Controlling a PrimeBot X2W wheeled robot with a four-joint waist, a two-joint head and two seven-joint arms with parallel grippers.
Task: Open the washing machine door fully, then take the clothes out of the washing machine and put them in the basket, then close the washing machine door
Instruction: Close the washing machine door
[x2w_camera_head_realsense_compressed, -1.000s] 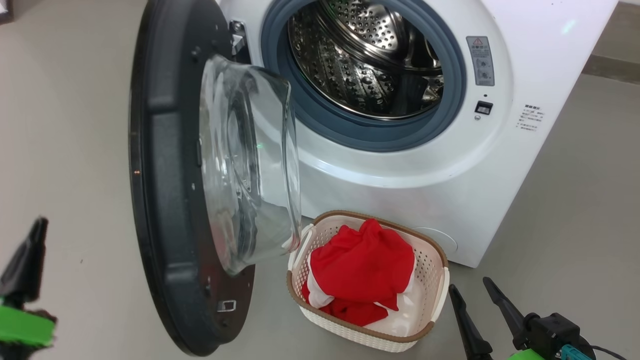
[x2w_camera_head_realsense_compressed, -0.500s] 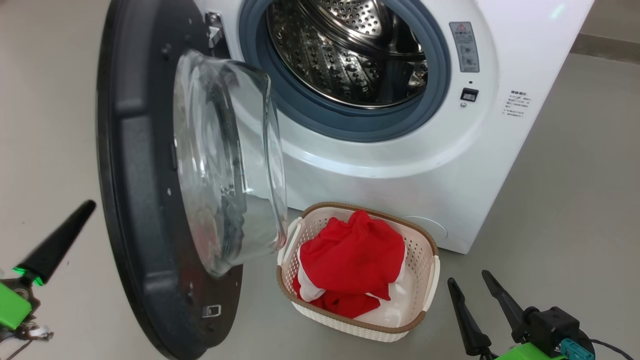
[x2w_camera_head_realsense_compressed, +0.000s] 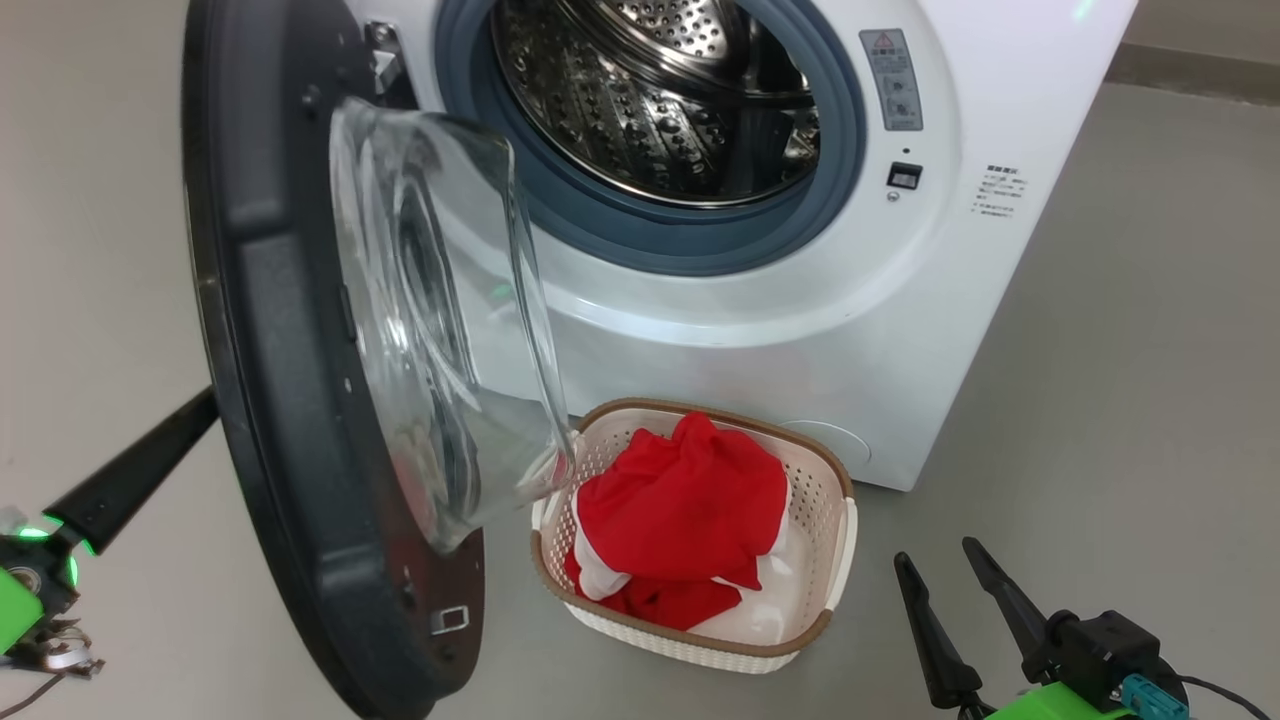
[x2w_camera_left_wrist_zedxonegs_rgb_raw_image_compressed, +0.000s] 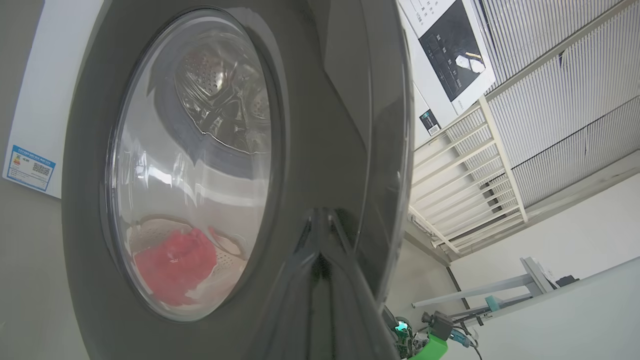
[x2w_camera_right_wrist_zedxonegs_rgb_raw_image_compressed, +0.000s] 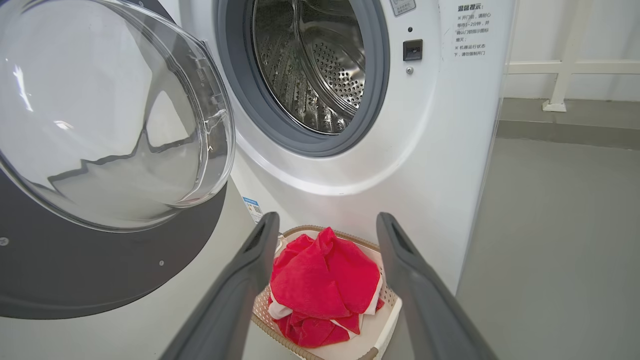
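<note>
The washing machine (x2w_camera_head_realsense_compressed: 800, 330) stands with its steel drum (x2w_camera_head_realsense_compressed: 650, 100) bare. The washing machine door (x2w_camera_head_realsense_compressed: 270, 350) hangs swung out at the left, its glass bowl facing the machine. My left gripper (x2w_camera_head_realsense_compressed: 195, 412) is shut, and its tip goes out of sight behind the door's outer rim. In the left wrist view the shut left gripper (x2w_camera_left_wrist_zedxonegs_rgb_raw_image_compressed: 320, 260) meets the door (x2w_camera_left_wrist_zedxonegs_rgb_raw_image_compressed: 325, 125) on its glossy outside. The red and white clothes (x2w_camera_head_realsense_compressed: 680, 500) lie in the basket (x2w_camera_head_realsense_compressed: 800, 440) on the floor before the machine. My right gripper (x2w_camera_head_realsense_compressed: 935, 553) is open and empty, right of the basket. In the right wrist view the right gripper (x2w_camera_right_wrist_zedxonegs_rgb_raw_image_compressed: 327, 220) frames the clothes (x2w_camera_right_wrist_zedxonegs_rgb_raw_image_compressed: 320, 280).
Grey floor stretches right of the machine and behind my right gripper. A white railing (x2w_camera_right_wrist_zedxonegs_rgb_raw_image_compressed: 560, 70) and a wall stand beyond the machine. A blue label sticker (x2w_camera_right_wrist_zedxonegs_rgb_raw_image_compressed: 252, 207) sits low on the machine's side.
My left gripper has swung up and to the right, reaching the door's outer side. The head view has shifted, so the machine sits further left and higher. The right gripper keeps its place.
</note>
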